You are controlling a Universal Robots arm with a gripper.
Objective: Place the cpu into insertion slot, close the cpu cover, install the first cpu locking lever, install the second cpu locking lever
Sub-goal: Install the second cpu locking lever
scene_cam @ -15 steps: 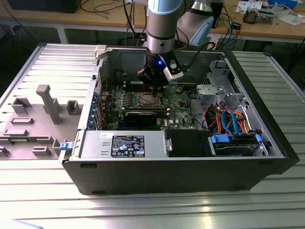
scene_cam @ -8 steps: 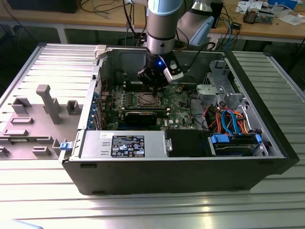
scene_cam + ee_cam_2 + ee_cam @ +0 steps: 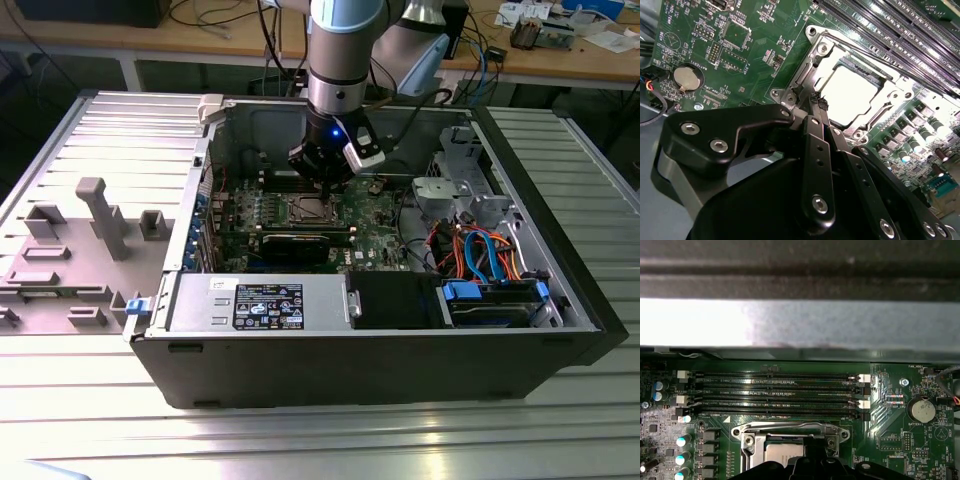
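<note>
CPU (image 3: pixel 847 95) sits in the slot (image 3: pixel 812 37), framed by the closed cover (image 3: pixel 900 92), so the chip is retained. Gripper (image 3: pixel 820 105), fingers pinched narrow, hovers at the socket's edge by a lever (image 3: pixel 802 75).

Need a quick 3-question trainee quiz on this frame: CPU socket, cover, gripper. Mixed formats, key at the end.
1. True or false: the cpu already sits in the insertion slot, with the cpu cover down around it.
2. Multiple choice: in the second wrist view, the gripper tips are closest to A) the coin cell battery, B) the socket's edge, C) the memory slots.
3. Fill in: in the first wrist view the memory slots lie between the socket and the ____ wall.

Key: 1 true; 2 B; 3 case
</note>
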